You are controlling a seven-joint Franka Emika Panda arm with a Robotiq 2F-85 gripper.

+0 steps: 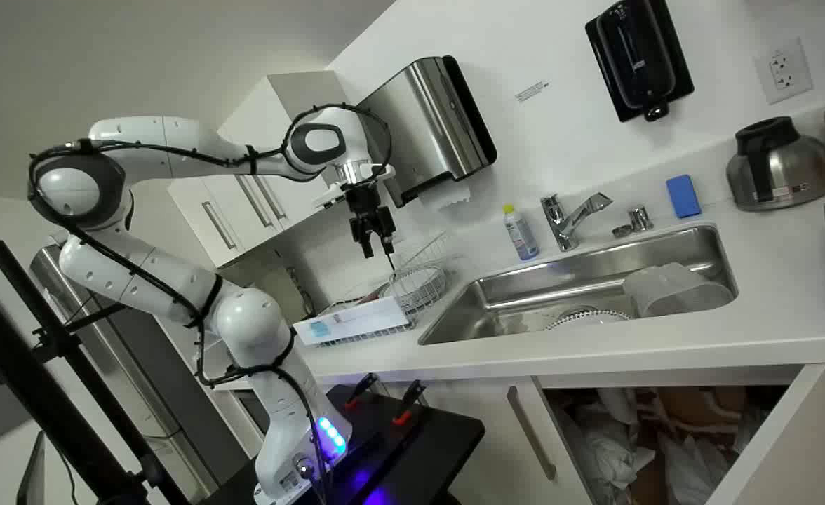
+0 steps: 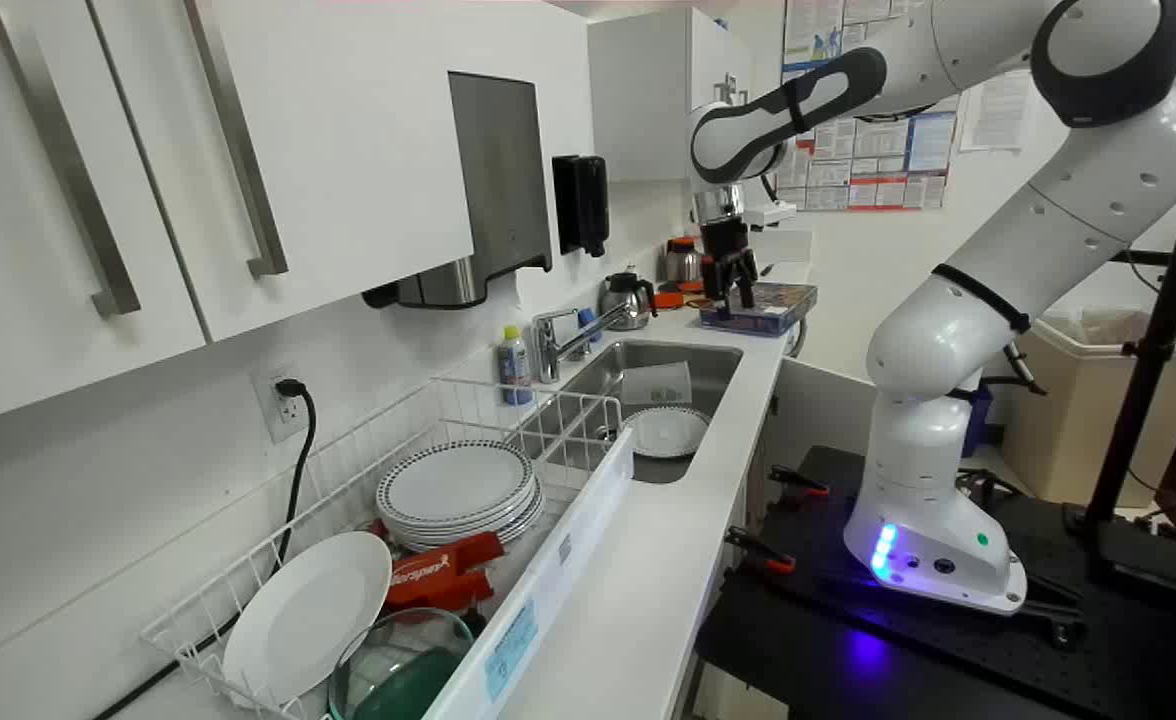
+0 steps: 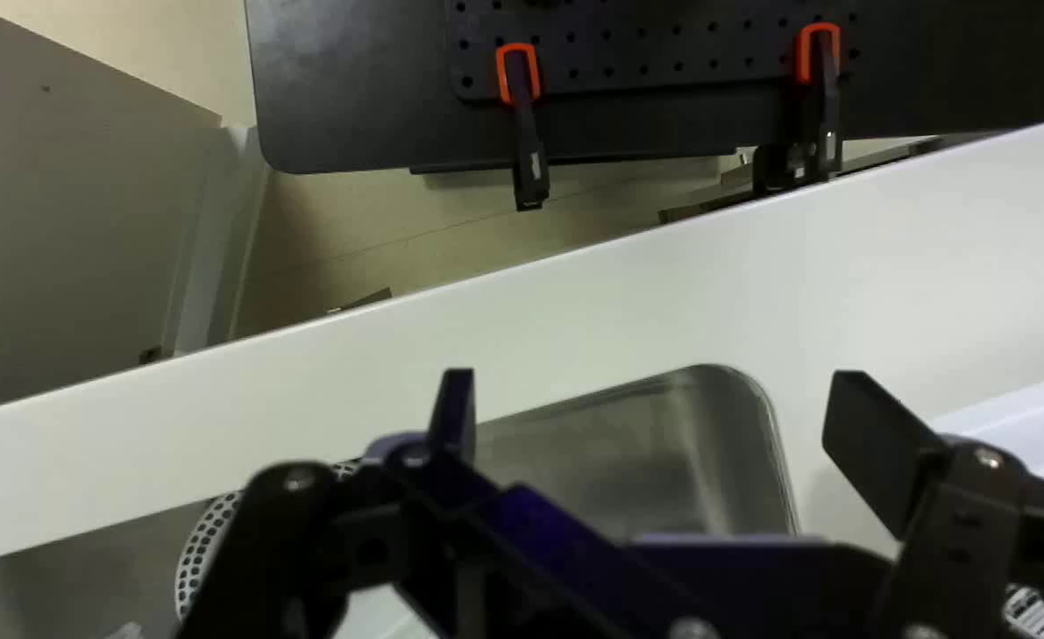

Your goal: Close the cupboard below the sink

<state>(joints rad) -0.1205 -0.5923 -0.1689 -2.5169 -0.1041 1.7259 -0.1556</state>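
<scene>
Jaws wide, nothing between; lower gripper (image 3: pixel 653 399) clear of counter (image 1: pixel 781 301), get outside open cupboard door (image 1: pixel 798 449), push near its free edge.

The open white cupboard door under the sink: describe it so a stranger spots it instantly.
In an exterior view, find the rectangular stainless steel sink in the white counter. Below it gapes a white cupboard, its open flat white door on the right. It juts outward, unlike the shut white door with the silver bar handle.

White cupboard (image 1: pixel 502 442), silver sink (image 1: pixel 539 289), black pincer (image 1: pixel 378 251), white plates (image 2: pixel 456 485) rimmed with dark dots
</scene>
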